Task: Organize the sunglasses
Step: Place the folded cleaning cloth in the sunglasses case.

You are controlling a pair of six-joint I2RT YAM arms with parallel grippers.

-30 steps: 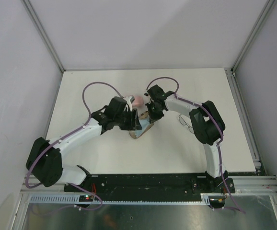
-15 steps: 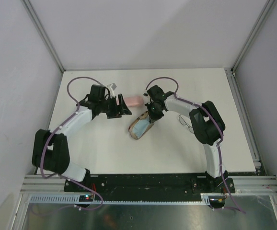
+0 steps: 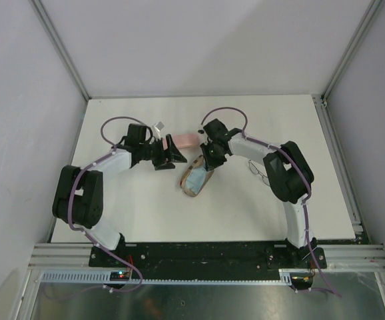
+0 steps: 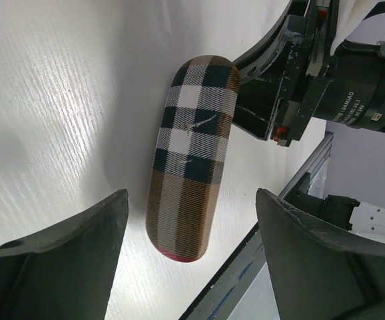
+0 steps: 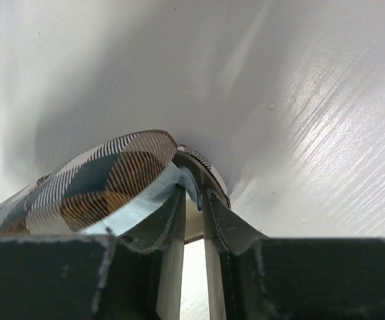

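The checkered case (image 3: 196, 177) lies mid-tabletop (image 3: 246, 213), with a pink block (image 3: 186, 140) just behind it. 1 wire pair of sunglasses (image 3: 258, 170) lies right of the case, beside the right arm. The left hand (image 3: 168, 158), released, has backed off left of the case. The right hand (image 5: 194, 193) sits at the case's rim, fingers barely apart; I cannot tell whether it grips.

From above, the wire sunglasses (image 3: 258, 169) showed only as a thin loop beside the right arm (image 3: 282, 175), partly under it, with lens detail too small to tell. The right gripper (image 3: 206, 162) covered the far end of the checkered case (image 3: 195, 177). At the right wrist the checkered case (image 5: 79, 193) ran off the left edge, blurred — whether the fingers (image 5: 166, 230) pinched its rim could not be told
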